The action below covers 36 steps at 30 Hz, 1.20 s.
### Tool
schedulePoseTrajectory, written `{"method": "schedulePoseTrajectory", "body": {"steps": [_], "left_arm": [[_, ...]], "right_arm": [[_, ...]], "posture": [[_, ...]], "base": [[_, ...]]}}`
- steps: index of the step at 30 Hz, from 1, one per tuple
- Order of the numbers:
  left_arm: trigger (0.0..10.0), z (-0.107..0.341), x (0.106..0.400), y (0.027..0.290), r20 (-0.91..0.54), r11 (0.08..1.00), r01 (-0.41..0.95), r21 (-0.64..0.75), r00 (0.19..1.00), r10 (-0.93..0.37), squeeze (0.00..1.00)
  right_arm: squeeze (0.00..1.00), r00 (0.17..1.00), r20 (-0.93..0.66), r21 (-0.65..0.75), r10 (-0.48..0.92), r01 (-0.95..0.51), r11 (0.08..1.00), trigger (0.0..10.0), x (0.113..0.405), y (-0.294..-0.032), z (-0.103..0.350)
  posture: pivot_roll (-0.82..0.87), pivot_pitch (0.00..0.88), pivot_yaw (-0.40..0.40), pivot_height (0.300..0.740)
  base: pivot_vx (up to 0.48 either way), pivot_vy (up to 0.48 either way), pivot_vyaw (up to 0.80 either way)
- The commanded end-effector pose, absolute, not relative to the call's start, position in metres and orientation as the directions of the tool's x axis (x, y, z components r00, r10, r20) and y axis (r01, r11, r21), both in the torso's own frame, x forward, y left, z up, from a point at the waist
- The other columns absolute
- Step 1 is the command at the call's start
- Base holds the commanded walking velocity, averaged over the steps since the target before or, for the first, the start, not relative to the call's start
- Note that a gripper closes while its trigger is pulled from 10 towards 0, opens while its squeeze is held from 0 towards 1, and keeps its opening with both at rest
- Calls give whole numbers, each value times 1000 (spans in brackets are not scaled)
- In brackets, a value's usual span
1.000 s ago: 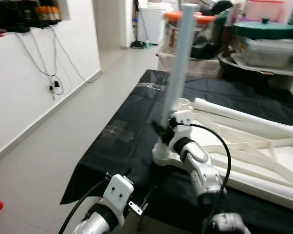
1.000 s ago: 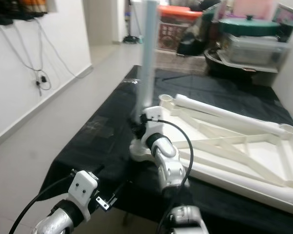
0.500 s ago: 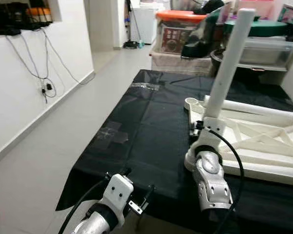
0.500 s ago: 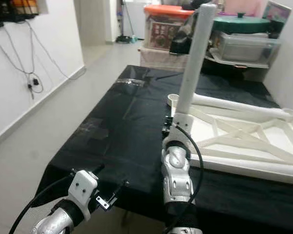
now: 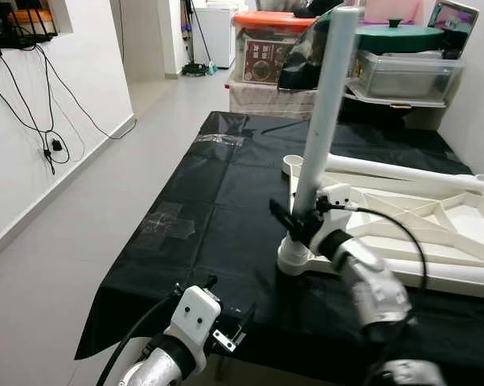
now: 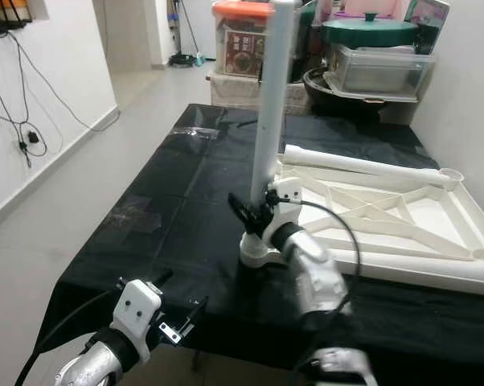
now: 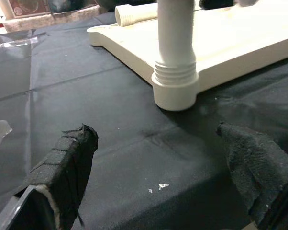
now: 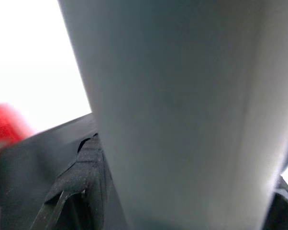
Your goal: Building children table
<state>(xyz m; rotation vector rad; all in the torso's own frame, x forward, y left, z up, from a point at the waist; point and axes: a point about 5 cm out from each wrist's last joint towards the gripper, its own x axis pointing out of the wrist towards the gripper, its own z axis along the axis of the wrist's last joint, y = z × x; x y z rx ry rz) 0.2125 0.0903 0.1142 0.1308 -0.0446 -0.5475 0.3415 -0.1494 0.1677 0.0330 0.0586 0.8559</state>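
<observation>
1. Two grippers: your right gripper [image 5: 300,223] clamps the leg [image 5: 321,129], upright in the tabletop [image 5: 435,241] corner socket.
2. Left gripper [image 7: 158,179] wide, low, near that corner.
3. No legible writing.

At frame centre we see the table leg [image 5: 323,112] upright in the tabletop's [image 5: 435,241] corner socket, tabletop lying to its right.
</observation>
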Motion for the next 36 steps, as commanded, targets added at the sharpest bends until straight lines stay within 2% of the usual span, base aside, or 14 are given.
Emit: {"method": "schedulePoseTrajectory", "body": {"steps": [1,8,9,11,12,14,15,21,24,26,29,30,35,36], "left_arm": [[10000,111,213,90,-1,841,525,131,849,-529,0],[10000,110,214,90,-1,842,523,132,849,-528,0],[10000,110,213,90,-2,842,522,133,850,-527,0],[10000,110,213,90,-2,842,522,133,850,-527,0],[10000,109,213,90,-2,843,522,133,850,-526,0],[10000,109,213,90,-2,843,522,133,850,-526,0],[10000,109,213,90,-4,842,523,132,850,-527,0],[10000,108,212,89,-7,840,526,130,848,-530,0],[10000,108,211,89,-9,836,534,126,844,-537,0],[10000,108,211,89,-10,835,535,126,843,-538,0],[10000,107,211,90,-10,835,536,125,842,-539,0],[10000,107,211,90,-11,834,538,124,841,-541,0],[10000,107,211,90,-11,833,539,124,840,-542,0],[10000,108,211,90,-11,833,539,126,840,-542,0]], "right_arm": [[0,511,-72,101,856,-850,517,10000,335,-126,158],[0,337,-114,96,935,-933,348,10000,340,-115,161],[0,302,-106,104,948,-944,312,8549,342,-109,163],[0,302,-106,104,948,-944,312,8549,342,-109,163],[0,262,-90,115,961,-956,271,2000,343,-104,164],[0,262,-90,115,961,-956,271,2000,343,-104,164],[0,266,-75,114,961,-955,273,0,344,-100,164],[0,384,-39,102,923,-917,385,0,345,-99,159],[0,826,-62,45,561,-559,828,0,354,-123,145],[0,910,-66,12,408,-408,913,0,355,-133,143],[0,964,-61,-5,258,-259,966,0,354,-145,143],[0,993,-54,-18,105,-106,994,0,351,-156,144],[0,999,-43,-21,-8,8,1000,0,347,-164,144],[0,991,-47,-1,-127,127,992,0,339,-167,144]], "posture": [[149,0,-47,740],[165,0,-58,740],[167,0,-57,740],[167,0,-57,740],[167,0,-58,740],[167,0,-58,740],[166,0,-58,740],[161,0,-57,740],[150,0,-52,740],[143,0,-44,740],[142,0,-42,740],[139,0,-42,740],[143,0,-40,740],[147,0,-48,740]], "base": [[0,0,0],[0,0,0],[0,0,0],[0,0,0],[0,0,0],[0,0,0],[0,0,0],[0,0,0],[0,0,0],[0,0,0],[0,0,0],[0,0,0],[0,0,0],[0,0,0]]}}
